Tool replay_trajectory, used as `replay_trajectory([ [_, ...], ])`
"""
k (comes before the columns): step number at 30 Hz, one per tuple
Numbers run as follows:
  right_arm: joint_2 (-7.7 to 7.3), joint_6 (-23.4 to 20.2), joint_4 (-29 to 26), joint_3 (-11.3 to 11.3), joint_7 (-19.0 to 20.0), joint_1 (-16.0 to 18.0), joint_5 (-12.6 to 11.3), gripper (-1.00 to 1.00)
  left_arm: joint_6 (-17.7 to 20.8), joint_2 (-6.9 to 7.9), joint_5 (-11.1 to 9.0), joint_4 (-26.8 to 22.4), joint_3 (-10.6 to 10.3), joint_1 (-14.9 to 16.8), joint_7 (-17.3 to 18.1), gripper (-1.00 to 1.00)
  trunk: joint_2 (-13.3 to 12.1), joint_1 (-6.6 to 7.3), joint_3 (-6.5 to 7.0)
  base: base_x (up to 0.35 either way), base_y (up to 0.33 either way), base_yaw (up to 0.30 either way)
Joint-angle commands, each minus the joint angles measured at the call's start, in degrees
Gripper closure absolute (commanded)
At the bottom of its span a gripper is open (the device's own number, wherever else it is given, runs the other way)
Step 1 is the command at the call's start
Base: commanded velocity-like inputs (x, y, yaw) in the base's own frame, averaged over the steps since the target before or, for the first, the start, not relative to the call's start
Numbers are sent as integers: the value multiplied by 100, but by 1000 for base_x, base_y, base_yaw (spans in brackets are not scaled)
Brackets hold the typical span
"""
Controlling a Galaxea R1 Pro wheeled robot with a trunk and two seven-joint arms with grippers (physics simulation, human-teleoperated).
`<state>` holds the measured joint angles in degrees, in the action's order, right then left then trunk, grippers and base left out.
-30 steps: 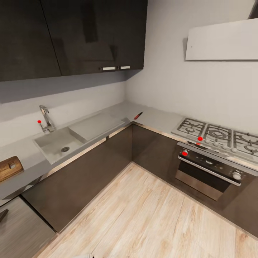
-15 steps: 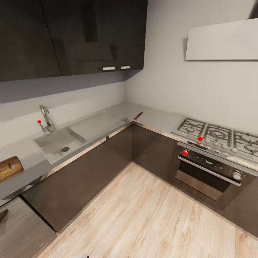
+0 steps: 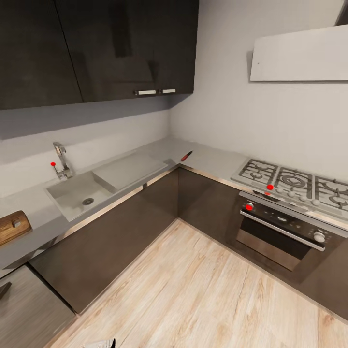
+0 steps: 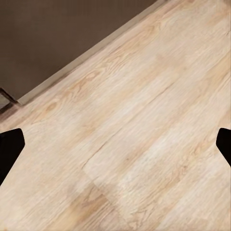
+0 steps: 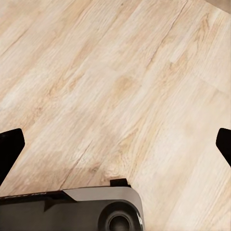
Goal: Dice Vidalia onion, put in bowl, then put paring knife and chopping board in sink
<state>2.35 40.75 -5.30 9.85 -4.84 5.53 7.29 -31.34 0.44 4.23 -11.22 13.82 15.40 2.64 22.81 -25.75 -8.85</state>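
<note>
Here the head view takes in the kitchen corner from a distance: the sink is set in the tabletop, its basin looking bare, with no onion that I can make out. The board lies well apart at the view's left edge. The knife sits in the tabletop's corner, between the drainboard and the hob. No bowl is in sight.

In the left wrist view, the left gripper hangs over the wooden floor beside a dark cabinet front; its jaws stand wide apart, holding nothing.

In the right wrist view, the right gripper is likewise spread and empty, above floor and part of the robot's base, which the other views lack.

The risk, I judge: with onion and bowl unseen, the robot may drive to the wrong spot, or clip the cabinets while approaching.
</note>
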Motion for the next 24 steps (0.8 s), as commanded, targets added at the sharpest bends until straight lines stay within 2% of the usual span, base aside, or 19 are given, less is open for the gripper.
replay_trajectory([
  [1,2,12,3,26,-43,4,62,-100,52,-14,43,-107,51,-42,27,-100,11,-3,-11,0,0,0],
  [4,2,13,3,26,-43,2,62,-100,626,-12,21,-950,32,-418,28,-100,11,-3,-11,0,0,0],
  [6,2,13,3,26,-43,4,62,-100,777,36,-62,-1172,-149,-540,27,-100,11,-3,-11,0,0,0],
  [7,2,12,3,26,-43,6,62,-100,835,58,-204,-1248,-413,-587,25,-100,11,-3,-11,0,0,0],
  [8,2,12,3,26,-43,5,62,-100,855,66,-307,-1275,-566,-603,24,-100,11,-3,-11,0,0,0],
  [9,2,12,3,26,-43,10,62,-100,884,77,-620,-1314,-852,-629,23,-100,11,-3,-11,0,0,0],
  [10,2,12,3,26,-43,6,62,-100,903,84,-910,-1339,-1046,-644,28,-100,11,-3,-11,0,0,0],
  [12,2,12,3,26,-43,6,62,-100,915,92,-1167,-1351,-1206,-661,35,-100,11,-3,-11,0,0,0],
  [14,2,12,3,26,-43,4,62,-100,914,104,-1355,-1332,-1318,-673,50,-100,11,-3,-11,0,0,0],
  [20,2,12,3,26,-43,1,62,-100,903,235,-1458,-963,-1371,-677,91,-100,11,-3,-11,0,0,0],
  [24,2,12,3,26,-43,5,62,-100,880,255,-1461,-961,-1386,-678,94,-100,11,-3,-11,0,0,0],
])
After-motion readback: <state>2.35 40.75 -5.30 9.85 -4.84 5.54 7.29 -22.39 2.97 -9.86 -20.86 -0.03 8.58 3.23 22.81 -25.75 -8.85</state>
